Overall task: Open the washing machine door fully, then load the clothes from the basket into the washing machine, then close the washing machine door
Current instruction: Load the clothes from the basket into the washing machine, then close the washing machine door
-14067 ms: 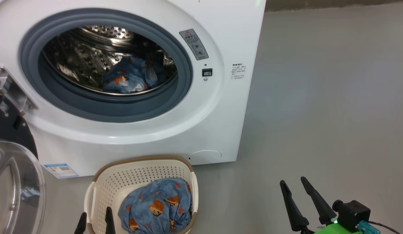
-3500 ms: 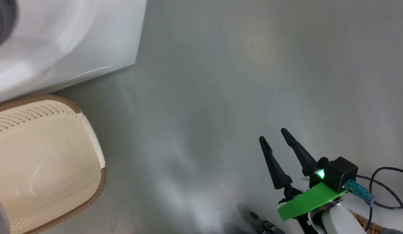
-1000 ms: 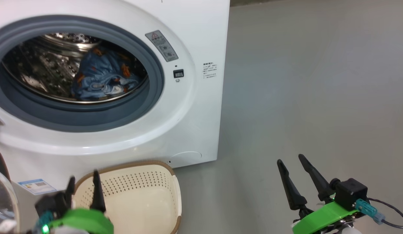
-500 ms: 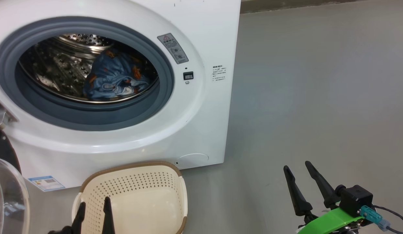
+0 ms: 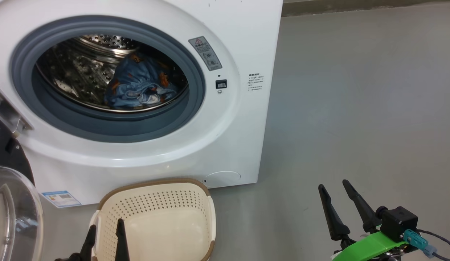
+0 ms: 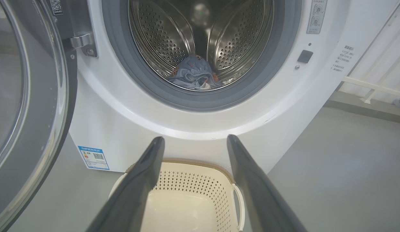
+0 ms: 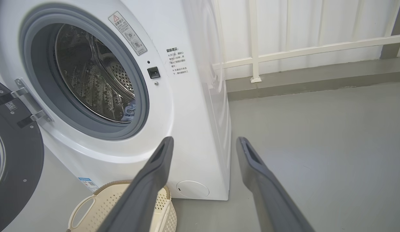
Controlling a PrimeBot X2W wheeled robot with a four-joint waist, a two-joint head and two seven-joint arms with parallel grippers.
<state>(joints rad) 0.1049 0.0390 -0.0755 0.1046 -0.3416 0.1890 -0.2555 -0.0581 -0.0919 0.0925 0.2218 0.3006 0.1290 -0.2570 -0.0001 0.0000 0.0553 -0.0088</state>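
Note:
The white washing machine (image 5: 243,119) stands with its door (image 5: 11,214) swung wide open at the lower left; the door (image 6: 29,96) also fills the left of the left wrist view. The blue printed clothes (image 5: 138,87) lie inside the steel drum, also seen as clothes (image 6: 192,72) in the left wrist view. On the floor below sits the cream basket (image 5: 156,221), with nothing in it. My left gripper (image 5: 105,226) hangs open over the basket's near-left rim. My right gripper (image 5: 335,186) stands open above bare floor at the lower right, holding nothing.
Grey floor (image 5: 355,108) stretches to the right of the machine. A white railing (image 7: 300,51) and a low ledge run behind it. A blue label sticker (image 5: 61,198) sits low on the machine front.
The camera view has shifted, so the machine and basket sit further right in the picture. My left gripper rose slightly at the basket's near rim half a second ago and holds there.

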